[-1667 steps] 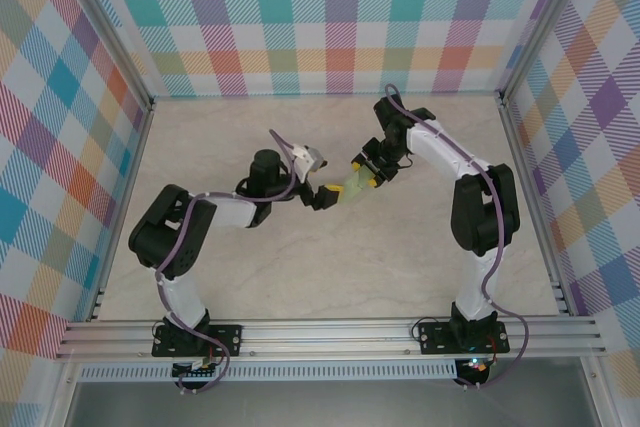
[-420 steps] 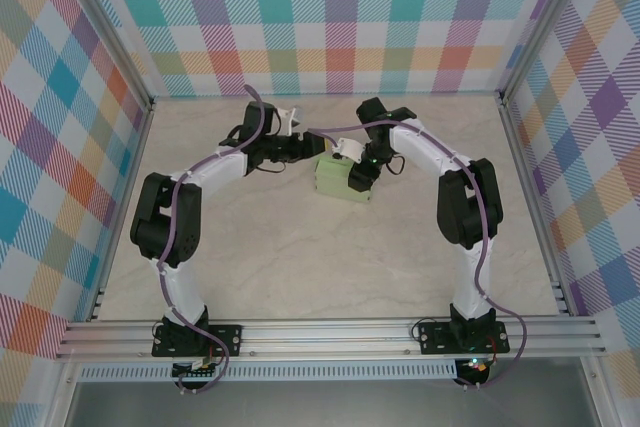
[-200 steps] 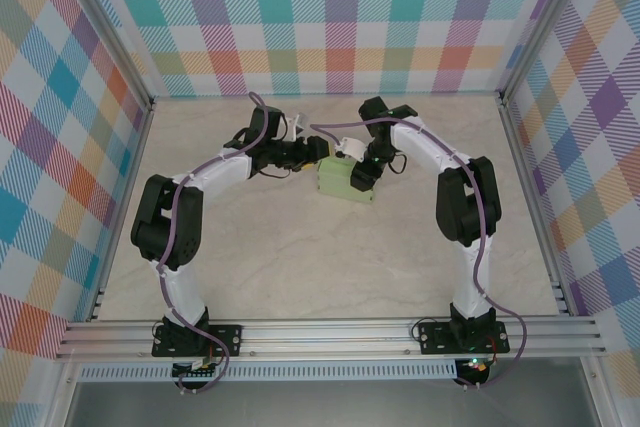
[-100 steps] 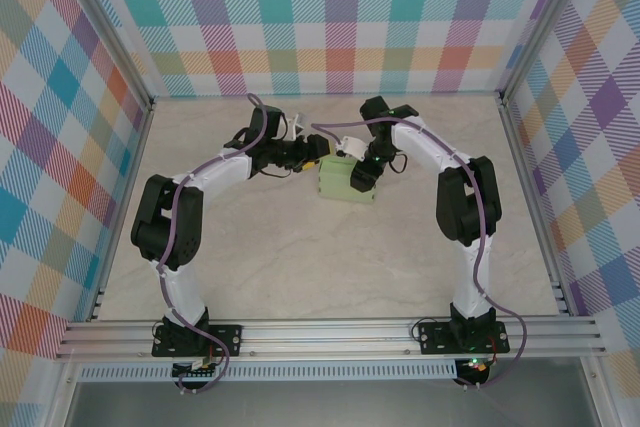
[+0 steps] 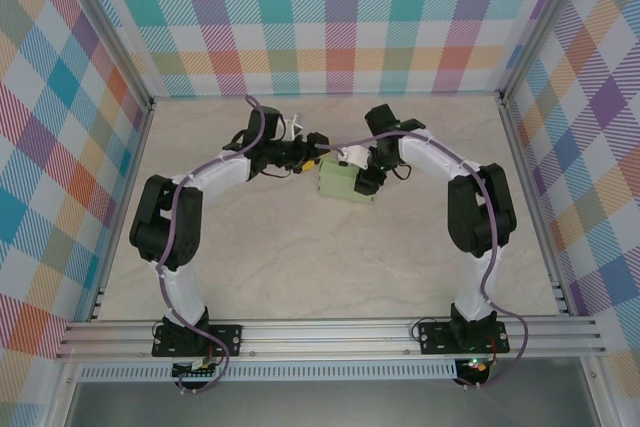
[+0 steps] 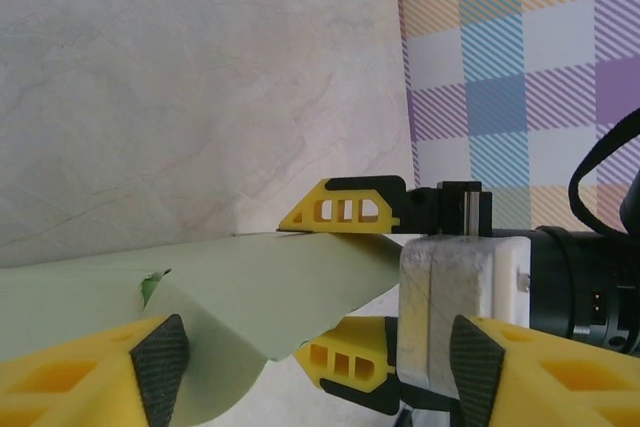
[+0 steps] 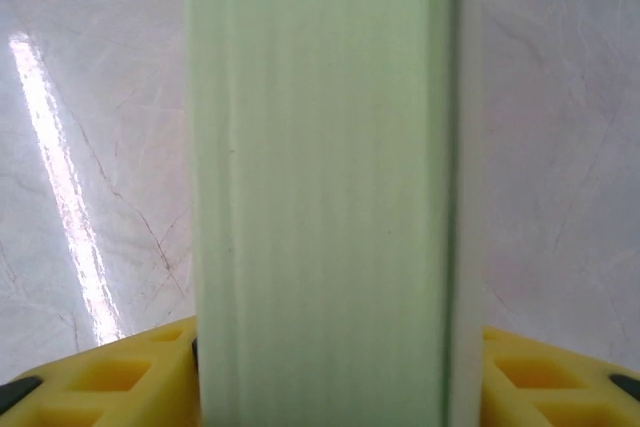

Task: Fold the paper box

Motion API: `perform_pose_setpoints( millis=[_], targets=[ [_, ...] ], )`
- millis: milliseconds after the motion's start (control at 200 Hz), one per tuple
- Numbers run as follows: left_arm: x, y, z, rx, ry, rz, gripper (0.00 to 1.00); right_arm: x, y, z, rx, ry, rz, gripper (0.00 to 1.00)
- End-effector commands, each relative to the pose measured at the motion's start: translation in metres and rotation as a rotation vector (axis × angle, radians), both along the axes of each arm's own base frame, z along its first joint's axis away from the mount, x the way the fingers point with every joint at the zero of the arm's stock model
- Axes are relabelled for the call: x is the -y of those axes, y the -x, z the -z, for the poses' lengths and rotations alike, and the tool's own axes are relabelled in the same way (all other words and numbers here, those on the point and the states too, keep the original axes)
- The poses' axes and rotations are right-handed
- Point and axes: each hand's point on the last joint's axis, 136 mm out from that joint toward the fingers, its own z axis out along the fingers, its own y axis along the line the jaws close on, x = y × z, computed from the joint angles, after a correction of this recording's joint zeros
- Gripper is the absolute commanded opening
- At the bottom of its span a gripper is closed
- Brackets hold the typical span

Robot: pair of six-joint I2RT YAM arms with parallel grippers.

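The pale light-green thin card box [image 5: 339, 183] sits over the pale marbled desk [image 5: 300, 247], grasped across its width between the right tool's [image 5: 362, 175] yellow fingers. The left tool [image 5: 314, 155] is released, and the box's end flap reaches between its spread fingers.

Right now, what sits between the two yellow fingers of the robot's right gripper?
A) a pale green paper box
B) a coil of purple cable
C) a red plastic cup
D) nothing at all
A: in the right wrist view, the paper box runs straight down the gap between the right gripper's two yellow fingers.
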Motion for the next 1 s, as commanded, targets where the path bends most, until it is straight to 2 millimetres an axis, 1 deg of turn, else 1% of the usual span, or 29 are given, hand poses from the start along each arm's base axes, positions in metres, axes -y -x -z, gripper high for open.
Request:
perform_pose_setpoints(
  millis=[0,40,85,155,205,250,330,390,450,525,565,685,735,860,925,995],
  targets=[
    [-0.016,0.013,-0.033,0.158,0.037,0.068,0.80,-0.026,0.028,0.002,-0.016,-0.095,-0.185,0.51],
    [-0.028,0.014,-0.038,0.216,0.008,0.066,0.82,-0.026,0.033,0.002,-0.032,-0.097,-0.204,0.49],
    [-0.038,0.020,-0.046,0.318,-0.029,0.091,0.84,-0.026,0.036,0.001,-0.042,-0.105,-0.223,0.49],
    [-0.050,0.034,-0.054,0.471,-0.094,0.132,0.89,-0.029,0.040,-0.004,-0.048,-0.122,-0.238,0.49],
    [-0.058,0.045,-0.059,0.587,-0.132,0.165,0.90,-0.030,0.042,-0.007,-0.050,-0.133,-0.250,0.49],
    [-0.067,0.052,-0.057,0.683,-0.184,0.169,0.90,-0.031,0.044,-0.011,-0.051,-0.143,-0.262,0.50],
    [-0.087,0.057,-0.049,0.860,-0.300,0.149,0.90,-0.032,0.049,-0.016,-0.063,-0.150,-0.290,0.51],
    [-0.093,0.065,-0.038,1.009,-0.381,0.212,0.90,-0.030,0.053,-0.017,-0.076,-0.143,-0.315,0.53],
    [-0.090,0.079,-0.020,1.083,-0.433,0.360,0.90,-0.028,0.054,-0.016,-0.086,-0.125,-0.336,0.54],
    [-0.087,0.089,0.003,1.085,-0.449,0.516,0.88,-0.025,0.055,-0.013,-0.093,-0.101,-0.349,0.55],
    [-0.085,0.091,0.009,1.083,-0.432,0.559,0.88,-0.023,0.053,-0.012,-0.090,-0.088,-0.345,0.55],
    [-0.070,0.100,0.013,1.132,-0.343,0.594,0.86,-0.023,0.051,-0.014,-0.080,-0.084,-0.335,0.55],
    [-0.063,0.105,0.022,1.145,-0.353,0.617,0.86,-0.023,0.050,-0.016,-0.072,-0.087,-0.326,0.55],
    [-0.043,0.113,0.044,1.146,-0.362,0.663,0.86,-0.027,0.044,-0.022,-0.059,-0.117,-0.282,0.60],
    [-0.035,0.111,0.048,1.162,-0.389,0.669,0.86,-0.030,0.042,-0.028,-0.051,-0.143,-0.256,0.62],
    [-0.030,0.107,0.048,1.168,-0.390,0.666,0.86,-0.032,0.038,-0.034,-0.048,-0.165,-0.219,0.67]
  ],
)
